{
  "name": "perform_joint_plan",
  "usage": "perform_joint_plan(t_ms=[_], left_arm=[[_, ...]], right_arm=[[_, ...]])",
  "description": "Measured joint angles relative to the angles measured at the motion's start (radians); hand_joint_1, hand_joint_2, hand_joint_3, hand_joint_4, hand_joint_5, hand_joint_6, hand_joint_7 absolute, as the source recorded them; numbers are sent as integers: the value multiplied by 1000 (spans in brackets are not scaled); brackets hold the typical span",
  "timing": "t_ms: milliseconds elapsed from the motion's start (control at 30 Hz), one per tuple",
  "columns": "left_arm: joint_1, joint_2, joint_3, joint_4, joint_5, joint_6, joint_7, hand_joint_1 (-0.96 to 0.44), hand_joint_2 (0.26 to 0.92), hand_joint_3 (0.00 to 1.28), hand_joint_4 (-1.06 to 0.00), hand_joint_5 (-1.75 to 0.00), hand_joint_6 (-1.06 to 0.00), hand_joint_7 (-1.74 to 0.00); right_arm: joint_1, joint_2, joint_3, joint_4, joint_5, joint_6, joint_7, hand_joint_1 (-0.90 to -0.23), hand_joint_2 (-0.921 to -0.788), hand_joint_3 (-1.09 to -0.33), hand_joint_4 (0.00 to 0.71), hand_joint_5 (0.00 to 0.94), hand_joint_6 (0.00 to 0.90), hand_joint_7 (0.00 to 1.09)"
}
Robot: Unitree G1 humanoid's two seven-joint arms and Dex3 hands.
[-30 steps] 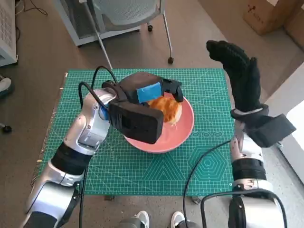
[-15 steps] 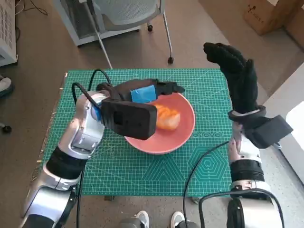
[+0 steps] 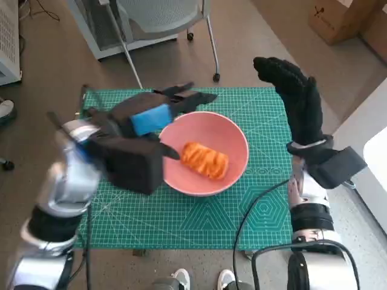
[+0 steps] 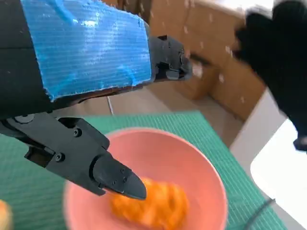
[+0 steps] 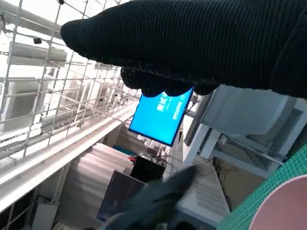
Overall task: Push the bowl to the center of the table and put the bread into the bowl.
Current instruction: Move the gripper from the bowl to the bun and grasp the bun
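The pink bowl (image 3: 233, 138) sits near the middle of the green cutting mat (image 3: 199, 217). An orange bread roll (image 3: 205, 159) lies inside it, free of any hand. My left hand (image 3: 154, 112) hovers above the bowl's far left rim with its fingers spread and nothing in them. In the left wrist view the same bowl (image 4: 201, 172) and blurred bread (image 4: 153, 206) lie below the black fingers (image 4: 115, 179). My gloved right hand (image 3: 296, 99) is raised over the mat's far right corner, empty, fingers apart; it shows as a dark shape (image 5: 201, 43) in the right wrist view.
A chair (image 3: 163, 18) stands on the floor beyond the mat. A cardboard box (image 3: 338, 18) sits at the back right. A white surface (image 3: 375, 163) borders the table on the right. Cables trail over the mat's near right part. Shoes (image 3: 199, 281) show at the near edge.
My left hand has let go of the bread and risen, moving slightly to the left, still over the bowl's rim. The bread now lies uncovered in the bowl. The right hand has barely shifted.
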Motion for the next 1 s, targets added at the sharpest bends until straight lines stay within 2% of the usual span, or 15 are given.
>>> perform_joint_plan(t_ms=[267, 467, 767, 1000], left_arm=[[61, 103, 109, -77, -9, 57, -4, -177, 728, 1, -45, -10, -226, -62], [103, 145, 140, -86, -9, 126, -6, -124, 732, 3, -44, -3, -230, -42], [173, 174, 134, -46, 8, 136, 5, -84, 729, 1, -41, -1, -233, -24], [186, 184, 86, 4, 46, 132, 9, -56, 731, 2, -23, 0, -218, -9]], right_arm=[[-7, -1, 6, 19, -19, -6, -8, -599, -921, -627, 159, 0, 341, 1], [-22, -1, 13, 39, -29, -13, -12, -589, -921, -638, 158, 0, 340, 1], [-48, -3, 17, 62, -28, -17, -12, -603, -921, -638, 158, 0, 342, 1], [-54, -3, 17, 74, -26, -17, 1, -608, -921, -638, 154, 0, 342, 1]])
